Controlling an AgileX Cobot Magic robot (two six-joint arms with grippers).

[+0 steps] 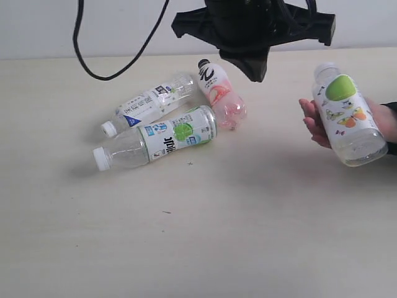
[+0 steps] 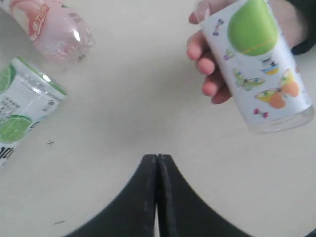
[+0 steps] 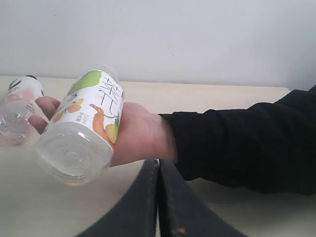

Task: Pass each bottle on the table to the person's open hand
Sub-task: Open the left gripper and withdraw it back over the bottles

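While the apple-and-butterfly bottle (image 1: 347, 115) rests in the person's open hand (image 1: 312, 121) at the right, three bottles lie on their sides on the table (image 1: 236, 236): the pink bottle (image 1: 222, 96) nearest the hand, the lime-label bottle (image 1: 167, 136) just beside it, and the white-blue bottle (image 1: 149, 104) behind. My left gripper (image 2: 157, 160) hangs between the pink bottle and the hand, fingers pressed together on nothing; the right gripper (image 3: 158, 165) is likewise closed and empty. I'd spread the left fingers, take the pink bottle across its middle, and offer it only once the palm is free.

Three bottles (image 1: 162, 135) flat on the table (image 1: 248, 236) at left; fourth bottle (image 1: 347, 118) in hand (image 1: 314, 121) at right.
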